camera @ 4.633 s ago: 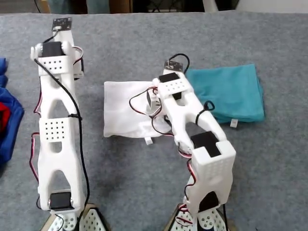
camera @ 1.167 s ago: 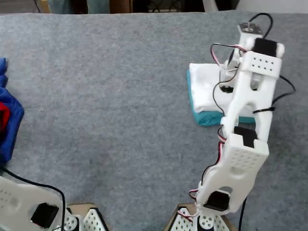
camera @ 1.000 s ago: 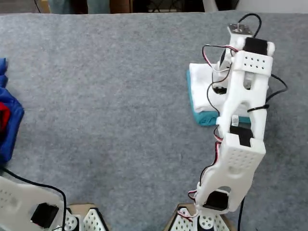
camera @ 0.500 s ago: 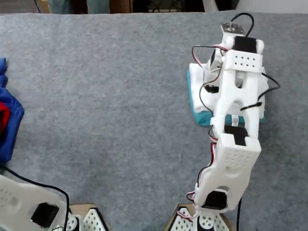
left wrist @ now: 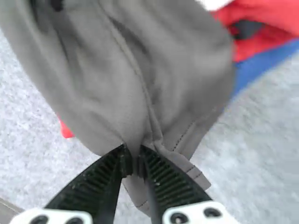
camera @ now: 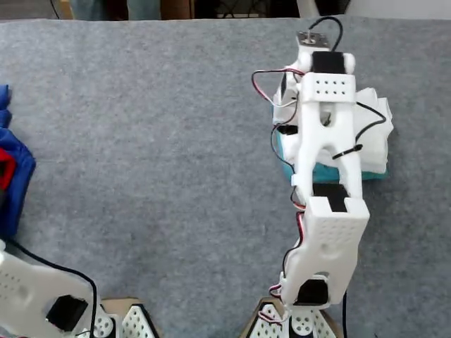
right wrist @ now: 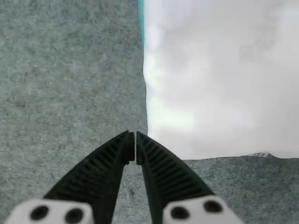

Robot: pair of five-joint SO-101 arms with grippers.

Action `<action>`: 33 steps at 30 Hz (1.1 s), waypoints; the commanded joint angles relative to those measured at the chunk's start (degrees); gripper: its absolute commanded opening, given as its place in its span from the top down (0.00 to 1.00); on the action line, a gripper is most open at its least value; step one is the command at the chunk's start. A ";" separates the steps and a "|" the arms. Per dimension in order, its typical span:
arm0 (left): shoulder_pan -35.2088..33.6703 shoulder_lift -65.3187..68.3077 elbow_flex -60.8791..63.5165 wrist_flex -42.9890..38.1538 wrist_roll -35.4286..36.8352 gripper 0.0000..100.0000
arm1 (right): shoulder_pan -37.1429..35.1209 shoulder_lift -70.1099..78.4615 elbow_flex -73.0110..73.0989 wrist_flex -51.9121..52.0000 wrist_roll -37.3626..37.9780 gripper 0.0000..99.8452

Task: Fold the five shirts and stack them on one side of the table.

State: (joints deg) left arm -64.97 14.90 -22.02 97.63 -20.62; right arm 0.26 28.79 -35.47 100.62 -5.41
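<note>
Two shirts look done: the white shirt (camera: 373, 134) lies folded on the teal shirt (camera: 285, 158), with the right gripper (right wrist: 135, 148) pinched shut and empty at its edge. Well apart from the teal shirt, the left gripper (left wrist: 136, 163) clamps a grey shirt (left wrist: 140, 70). Three look left to fold.

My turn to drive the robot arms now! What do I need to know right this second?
Grippers: the left gripper is shut on the grey shirt, with the red shirt and blue shirt close behind it. The right gripper is shut and empty, by the white shirt's edge.
Done: the white shirt lies on the teal shirt, on the table's right side.
Left: fold grey, red and blue, then add them to that stack.
</note>
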 commanded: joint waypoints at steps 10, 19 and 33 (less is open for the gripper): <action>30.11 -39.47 15.60 3.25 2.02 0.97 | -0.88 -3.38 -0.22 0.53 -0.35 0.98; 70.64 -65.41 38.64 3.25 1.67 0.97 | 3.78 -3.38 -0.22 0.53 2.99 0.98; 85.67 -66.55 45.58 3.25 5.71 0.77 | -0.26 -3.12 -0.31 0.26 7.82 0.98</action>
State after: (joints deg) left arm 21.63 -50.68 25.10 100.88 -17.45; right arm 2.73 28.79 -35.47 100.62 1.36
